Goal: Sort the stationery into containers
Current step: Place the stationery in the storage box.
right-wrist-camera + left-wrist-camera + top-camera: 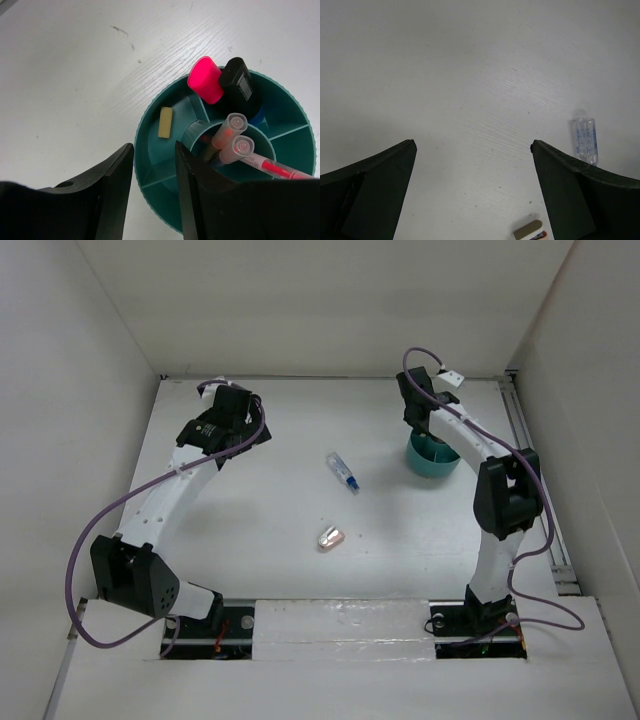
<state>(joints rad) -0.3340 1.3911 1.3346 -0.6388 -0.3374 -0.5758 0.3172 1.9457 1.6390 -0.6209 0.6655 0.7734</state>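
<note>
The teal bowl (pixel 150 125) holds a tan block (pixel 165 121) in one outer compartment. A pink-capped marker (pixel 206 80) and a black marker (pixel 241 86) lean in another. Thin pink pens (pixel 234 124) stand in the centre cup. My right gripper (pixel 155 147) hangs just above the bowl's rim, its jaws a little apart and empty, one finger outside the rim and one inside. The clear blue-capped tube (pixel 343 472) and the silver-pink oval piece (pixel 331 537) lie on the table mid-way between the arms. My left gripper (pixel 473 145) is wide open over bare table, with the tube (pixel 585 140) and the oval piece (pixel 529 231) to its right.
White walls close in the table at the back and on both sides. The bowl (pixel 432 458) stands at the back right, partly under the right arm (pixel 505 495). The left arm (pixel 170 490) reaches toward the back left.
</note>
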